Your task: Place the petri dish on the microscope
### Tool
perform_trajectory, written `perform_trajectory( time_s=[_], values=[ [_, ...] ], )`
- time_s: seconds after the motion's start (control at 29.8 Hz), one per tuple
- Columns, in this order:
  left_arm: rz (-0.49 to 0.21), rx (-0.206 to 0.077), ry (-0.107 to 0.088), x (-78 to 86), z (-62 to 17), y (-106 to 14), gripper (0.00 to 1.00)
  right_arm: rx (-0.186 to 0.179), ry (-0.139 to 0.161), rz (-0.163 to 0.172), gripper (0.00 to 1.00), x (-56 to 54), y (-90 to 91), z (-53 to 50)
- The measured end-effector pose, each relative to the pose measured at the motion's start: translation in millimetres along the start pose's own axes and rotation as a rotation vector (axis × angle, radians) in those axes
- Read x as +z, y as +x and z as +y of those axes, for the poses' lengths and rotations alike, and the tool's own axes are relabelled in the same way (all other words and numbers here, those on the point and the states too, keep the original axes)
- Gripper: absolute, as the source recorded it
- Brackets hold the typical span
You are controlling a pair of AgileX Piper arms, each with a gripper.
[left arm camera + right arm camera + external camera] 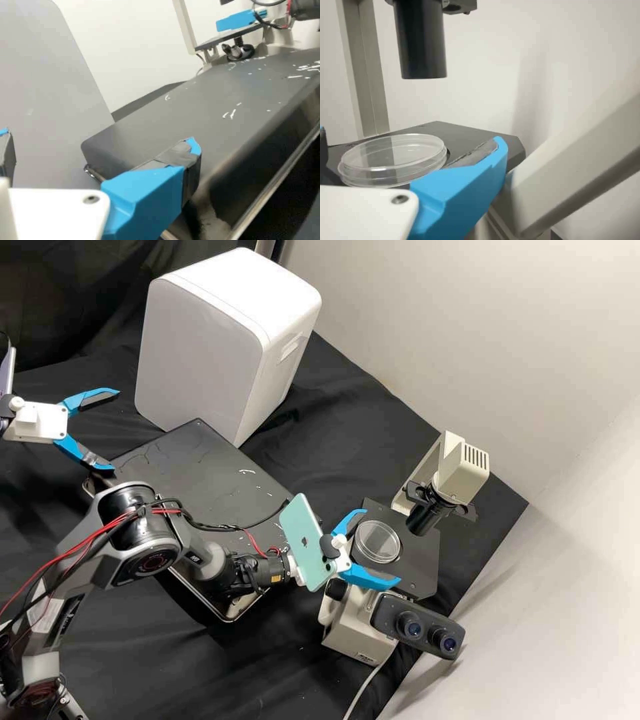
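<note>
Closest to the camera in the high view are the microscope's (357,633) eyepieces (420,630), pointing out toward the front edge of the desk (347,420). A pale cable from its base runs off the bottom edge. The right arm comes in from the lower left, and its base is cut off at the frame edge.

The right gripper (381,547) is spread wide, one blue finger on each side of the petri dish (377,541). From what I can see it's flanking the dish, not squeezing it. I honestly can't tell if either finger touches the rim. In the right wrist view the near finger (465,190) covers part of the dish's near edge, and the other finger is mostly cut off at the side.

The dish lies flat on the black stage (417,560), lid side up, right under the dark tube (420,40) overhead. It's round, so it has no long axis.

Farther back there's a black slab (200,473) with white scuffs, partly hidden by the right arm. The left gripper (110,429) hangs over its far corner, fingers wide apart with nothing between them. Its arm is cut off at the left edge. A white box (227,333) stands at the back.
</note>
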Motion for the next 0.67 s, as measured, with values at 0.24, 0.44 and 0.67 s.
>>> perform_trajectory(
  time_s=[0.24,0.44,0.67],
  values=[
    [0.028,0.011,-0.004,-1.7,3.0,-4.1,1.0,0.032,0.022,0.031,1.0,-4.0,-7.8,6.7],
    [0.065,0.014,-0.02,-4.0,4.4,-6.1,1.0,0.041,0.024,0.039,1.0,-5.1,-8.8,8.0],
    [0.091,0.034,-0.015,-3.2,10.1,-10.0,1.0,0.041,0.024,0.039,1.0,-5.1,-8.8,8.0]
  ],
)
